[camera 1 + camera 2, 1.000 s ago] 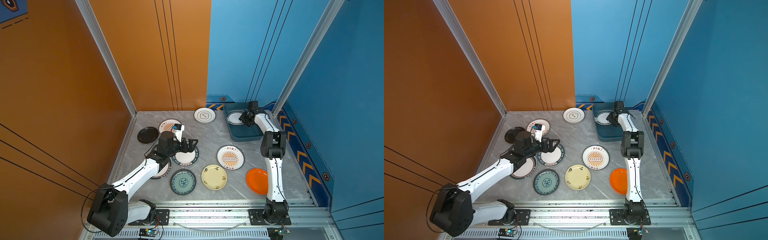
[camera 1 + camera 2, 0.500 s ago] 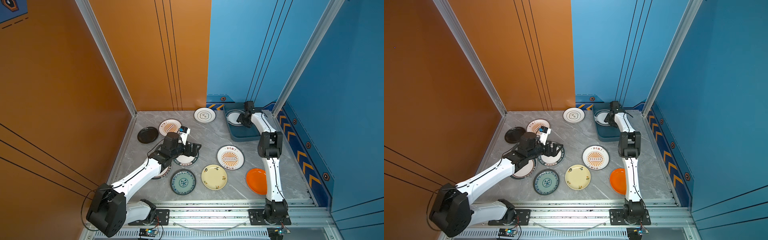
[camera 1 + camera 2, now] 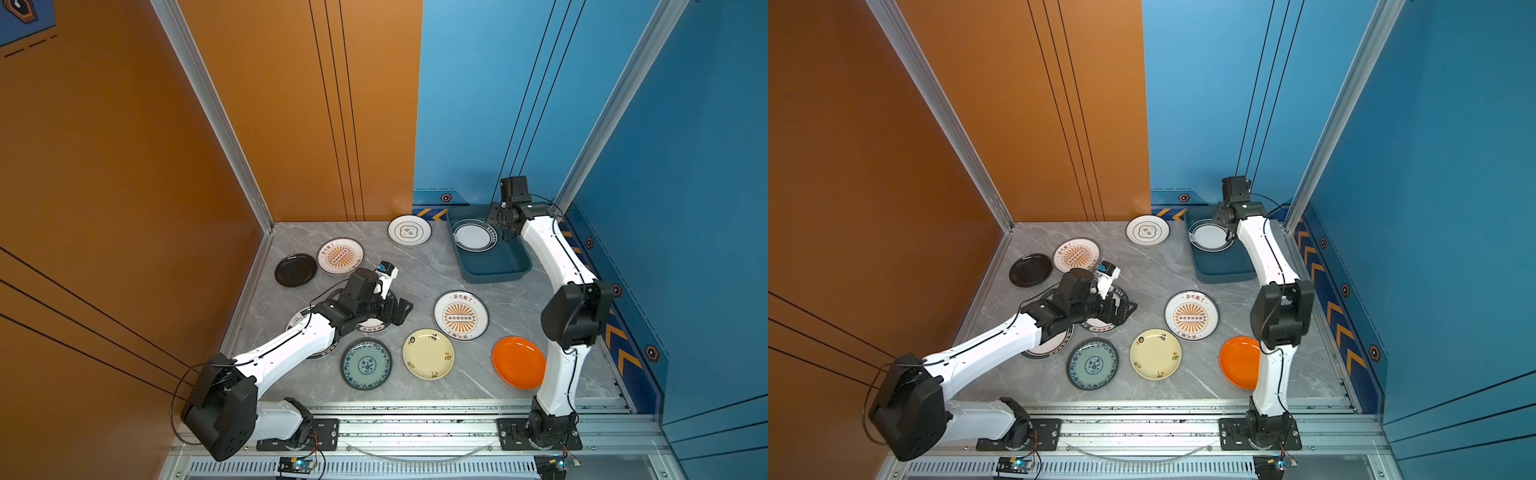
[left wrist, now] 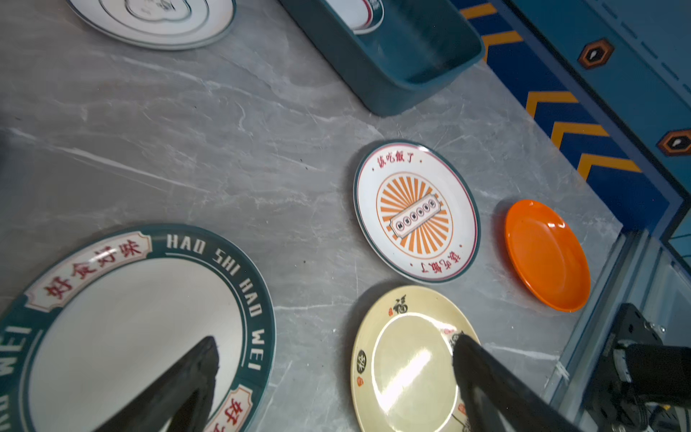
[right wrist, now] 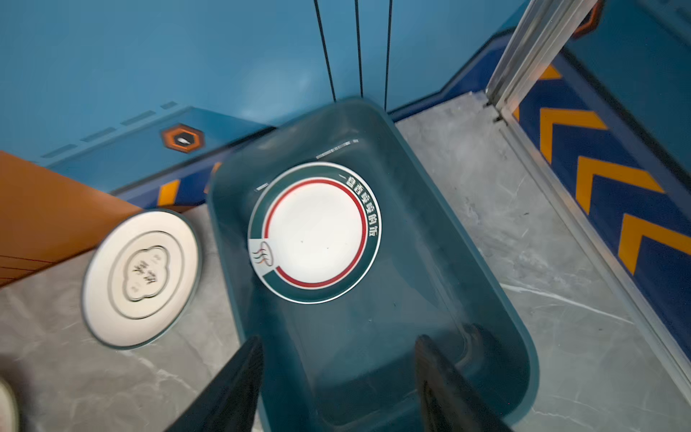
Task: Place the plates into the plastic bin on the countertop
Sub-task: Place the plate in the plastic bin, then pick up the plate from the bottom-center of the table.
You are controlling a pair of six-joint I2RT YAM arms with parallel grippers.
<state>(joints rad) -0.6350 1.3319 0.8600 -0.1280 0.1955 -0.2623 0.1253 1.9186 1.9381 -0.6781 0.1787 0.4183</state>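
Observation:
The dark teal plastic bin (image 3: 494, 266) stands at the back right of the grey countertop (image 3: 419, 274). One green-rimmed white plate (image 5: 314, 232) lies flat in its far end. Well above the bin my right gripper (image 5: 339, 338) hangs open and holds nothing. My left gripper (image 4: 334, 339) is open too, well over the edge of a green-rimmed plate (image 4: 131, 318); one finger is above that plate, the other above the cream plate (image 4: 407, 359). In both top views the left gripper (image 3: 401, 309) covers part of that plate (image 3: 372, 326).
Loose on the countertop lie a black plate (image 3: 296, 270), two sunburst plates (image 3: 340, 256) (image 3: 460, 316), a white plate (image 3: 409, 230) beside the bin, a teal floral plate (image 3: 365, 364) and an orange plate (image 3: 518, 362). Another green-rimmed plate (image 3: 297, 322) lies under my left arm.
My left gripper has moved right and toward the front across the green-rimmed plate. The right gripper has risen up out of the bin and its jaws have widened a little.

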